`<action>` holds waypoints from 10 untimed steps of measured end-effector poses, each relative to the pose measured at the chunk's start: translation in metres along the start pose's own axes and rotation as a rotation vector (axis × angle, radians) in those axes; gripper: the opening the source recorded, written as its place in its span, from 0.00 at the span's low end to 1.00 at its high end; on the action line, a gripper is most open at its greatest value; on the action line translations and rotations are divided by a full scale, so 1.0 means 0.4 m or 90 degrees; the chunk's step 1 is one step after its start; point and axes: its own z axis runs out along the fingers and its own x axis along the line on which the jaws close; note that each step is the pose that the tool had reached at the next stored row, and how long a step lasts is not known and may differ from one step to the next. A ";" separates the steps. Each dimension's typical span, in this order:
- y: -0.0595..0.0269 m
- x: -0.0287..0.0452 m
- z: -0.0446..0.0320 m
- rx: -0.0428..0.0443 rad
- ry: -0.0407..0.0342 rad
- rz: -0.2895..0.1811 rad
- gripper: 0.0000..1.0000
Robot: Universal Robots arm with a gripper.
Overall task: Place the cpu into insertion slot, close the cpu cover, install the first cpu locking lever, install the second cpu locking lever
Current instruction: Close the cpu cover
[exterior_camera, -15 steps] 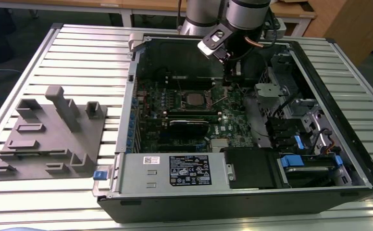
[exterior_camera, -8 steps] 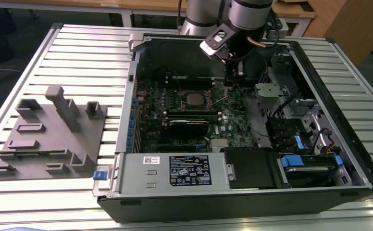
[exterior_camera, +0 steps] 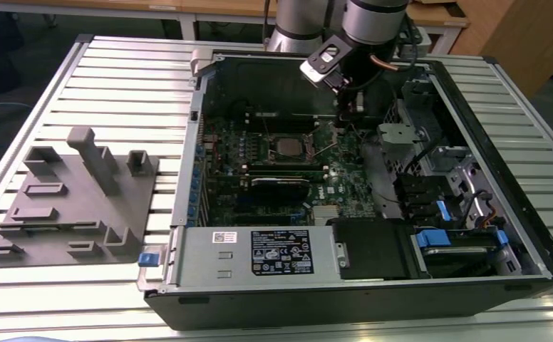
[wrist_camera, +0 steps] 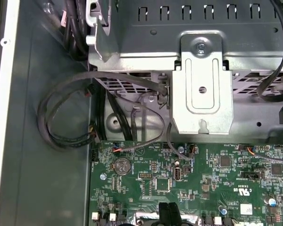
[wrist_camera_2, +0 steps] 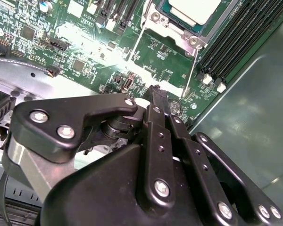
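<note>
Stickers carry most of the writing here. A large black one with dense white print and marks sits on the grey power-supply box (exterior_camera: 257, 251), with a smaller sticker (exterior_camera: 224, 237) beside it. Fine white lettering is scattered over the green motherboard (wrist_camera: 203, 179) in both wrist views.

The computer case (exterior_camera: 504, 235) lies open on a slatted metal table (exterior_camera: 115, 78). A grey moulded fixture (exterior_camera: 68, 199) rests on the table at the exterior view's left.

The arm reaches down into the case. The gripper (exterior_camera: 345, 120) hangs low over the board, just beside the insertion slot (exterior_camera: 267, 147) on the exterior view's right. In the second wrist view its black fingers (wrist_camera_2: 153, 122) come together at the tip with no gap showing and nothing seen between them. Whether the tip touches the board I cannot tell.

The cpu (wrist_camera_2: 193, 7) sits in the slot, dull silver top up. The cpu cover (wrist_camera_2: 177, 33) lies as a flat metal frame around it. Two wire levers (wrist_camera_2: 193, 66) run from the socket's corners toward the gripper, beside the long black memory slots (wrist_camera_2: 240, 37).
</note>
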 end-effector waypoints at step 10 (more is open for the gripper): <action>0.004 0.000 0.000 0.0000 0.0000 0.000 0.11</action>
